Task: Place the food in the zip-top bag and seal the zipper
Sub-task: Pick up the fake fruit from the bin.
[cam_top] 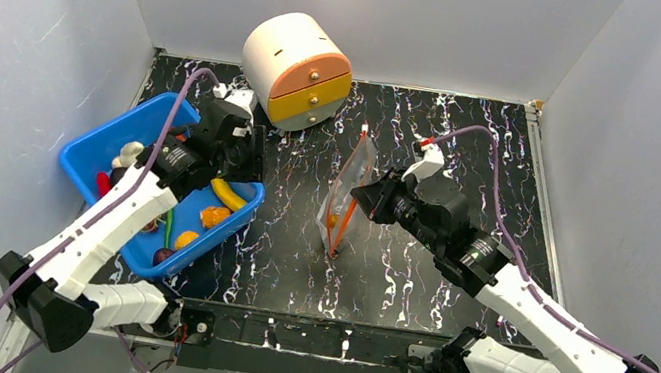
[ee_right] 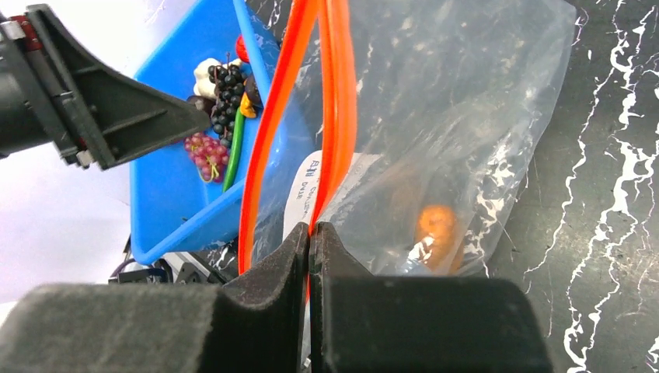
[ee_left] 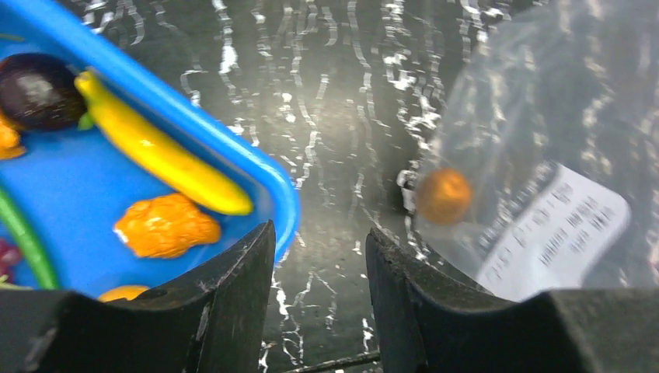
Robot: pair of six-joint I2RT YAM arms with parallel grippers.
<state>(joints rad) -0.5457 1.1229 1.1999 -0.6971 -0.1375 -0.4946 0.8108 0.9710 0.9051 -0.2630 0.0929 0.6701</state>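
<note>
The clear zip-top bag [cam_top: 347, 192] stands upright mid-table. My right gripper [cam_top: 369, 198] is shut on one side of its red-orange zipper [ee_right: 336, 116], pinched between my jaws [ee_right: 310, 247]. The two strips part, so the mouth is open. One orange fruit [ee_right: 435, 229] lies inside the bag, also showing in the left wrist view [ee_left: 444, 196]. My left gripper [cam_top: 247, 163] is open and empty [ee_left: 320, 299], above the table between the bin's edge and the bag. The yellow banana [ee_left: 159, 155], an orange piece [ee_left: 167, 225], dark grapes [ee_right: 225, 93] and white garlic [cam_top: 129, 155] lie in the bin.
The blue plastic bin [cam_top: 105, 144] sits at the left, its corner [ee_left: 260, 167] close to my left fingers. A round white cabinet with orange and yellow drawers [cam_top: 296, 67] stands at the back. White walls enclose the black marbled table [cam_top: 412, 281].
</note>
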